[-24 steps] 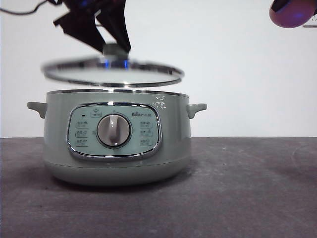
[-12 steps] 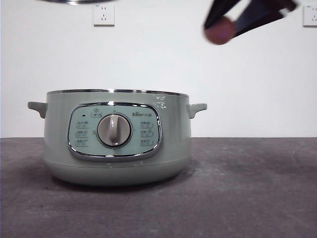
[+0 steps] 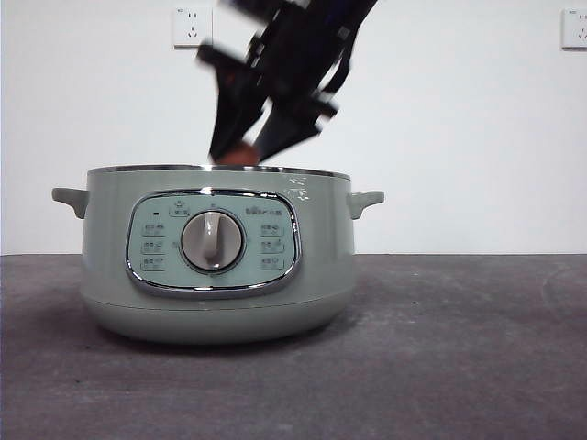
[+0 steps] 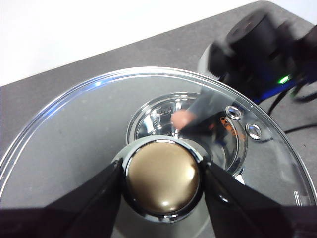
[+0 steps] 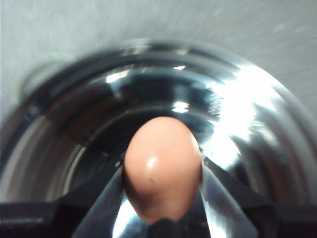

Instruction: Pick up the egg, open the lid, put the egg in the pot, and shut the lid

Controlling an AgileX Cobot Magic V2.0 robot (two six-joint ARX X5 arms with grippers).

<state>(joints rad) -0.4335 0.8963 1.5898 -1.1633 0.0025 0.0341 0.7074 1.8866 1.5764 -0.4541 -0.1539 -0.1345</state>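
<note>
The sage-green pot stands open on the table, left of centre. My right gripper comes down from above, shut on the reddish-brown egg, which sits right at the pot's rim. In the right wrist view the egg is held between the jaws over the pot's shiny inside. My left gripper is shut on the knob of the glass lid and holds it high above the pot. The lid is out of the front view. The egg shows through the glass.
The dark grey table runs to a white wall with two sockets at the top. The right arm shows blurred beyond the lid's rim in the left wrist view.
The lid has gone up out of the front view. The right gripper with the egg has moved from the upper right down and left to the pot's rim.
</note>
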